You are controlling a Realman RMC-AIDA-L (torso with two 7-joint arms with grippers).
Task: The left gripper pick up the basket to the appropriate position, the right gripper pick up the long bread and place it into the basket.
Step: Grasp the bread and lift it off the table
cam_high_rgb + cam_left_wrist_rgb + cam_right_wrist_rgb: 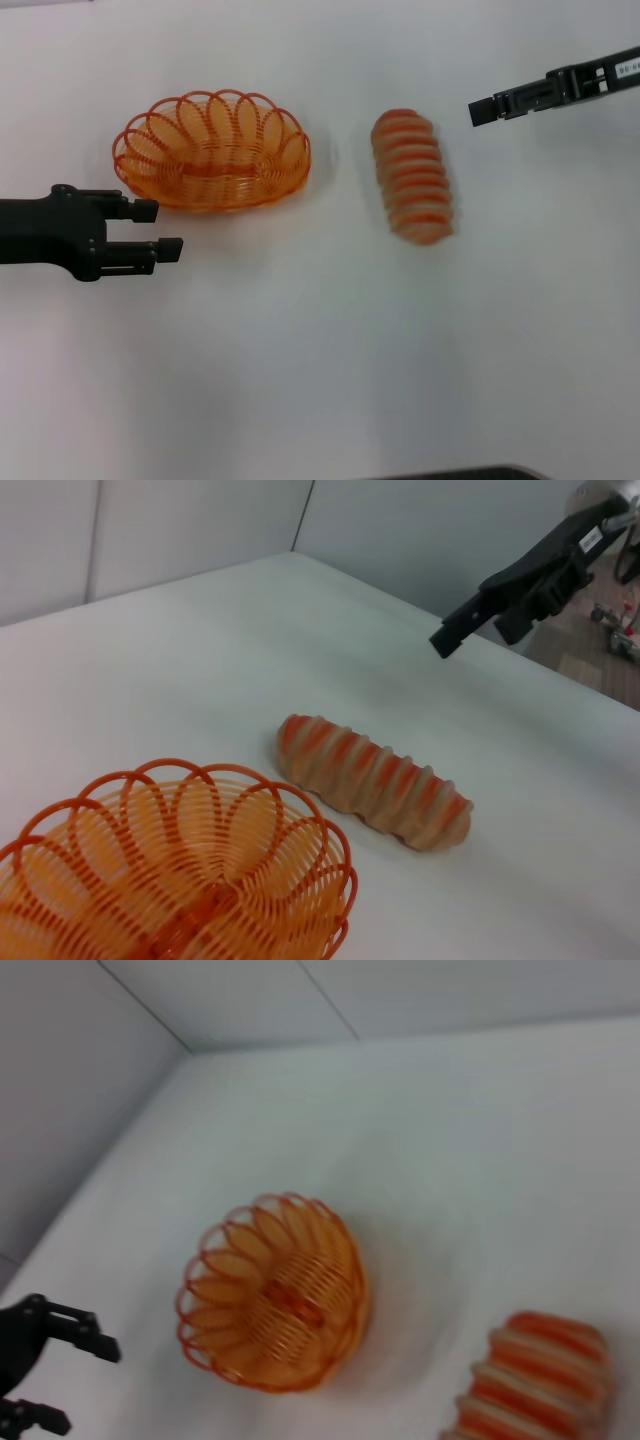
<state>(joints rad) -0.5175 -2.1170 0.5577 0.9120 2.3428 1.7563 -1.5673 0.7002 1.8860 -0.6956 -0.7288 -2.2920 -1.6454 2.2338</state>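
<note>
The orange wire basket (pixel 212 150) stands empty on the white table, left of centre; it also shows in the left wrist view (pixel 170 870) and the right wrist view (pixel 272 1305). The long bread (pixel 412 177), tan with orange-red ridges, lies on the table to the basket's right, also seen in the left wrist view (pixel 375 780) and the right wrist view (pixel 535 1380). My left gripper (pixel 160 228) is open and empty, just in front and left of the basket, not touching it. My right gripper (pixel 478 108) hovers at the far right, beyond the bread, empty.
The white table (pixel 320 360) extends all around. Grey wall panels stand behind it in the wrist views. A dark edge shows at the table's front.
</note>
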